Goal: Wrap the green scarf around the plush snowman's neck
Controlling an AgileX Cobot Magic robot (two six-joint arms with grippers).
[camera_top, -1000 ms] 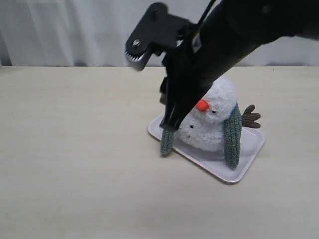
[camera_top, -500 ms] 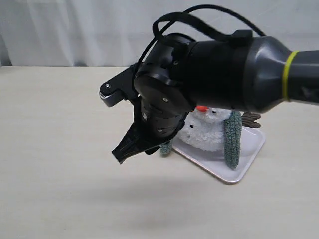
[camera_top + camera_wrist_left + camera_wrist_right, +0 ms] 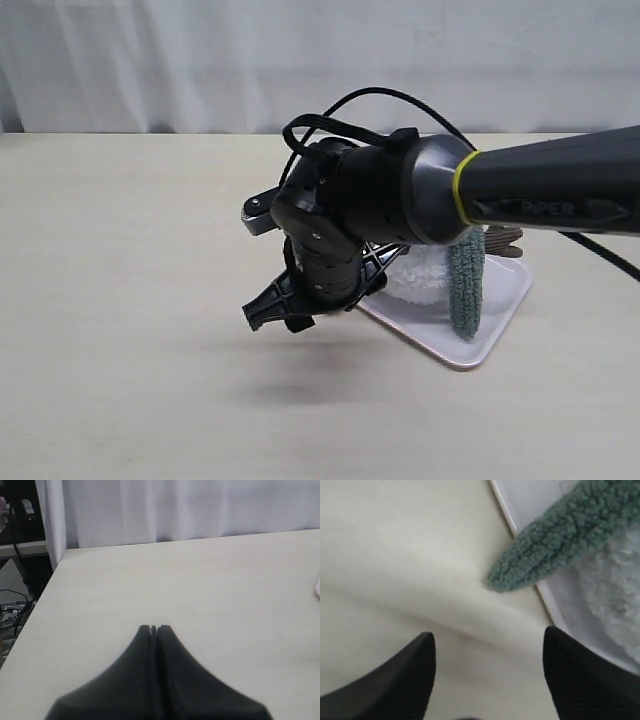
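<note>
1. Right gripper: the jaws are spread wide with nothing between them. In the exterior view it hangs above the bare table, just beside the tray's near left edge. Its wrist and arm cover most of the toy behind it.
2. Left gripper: the jaws are pressed together and empty, over open tabletop well apart from the task's things.
3. Green scarf: in the exterior view one end hangs straight down the snowman's side, on the right of that view, with its tip on the tray. In the right wrist view an end lies across the tray's rim with its rounded tip out on the table. It is clear of both fingers.
4. Plush snowman: it sits on the tray. Only part of the fluffy white body shows below the arm, and one brown twig arm pokes out behind the scarf. The head and neck are hidden, so how the scarf lies at the neck cannot be told.
5. Tray: white, flat and rectangular. It lies at an angle on the table and carries the snowman.
6. Table: a pale, light wood-toned surface.
7. Curtain: white, hanging behind the table's far edge.
</note>
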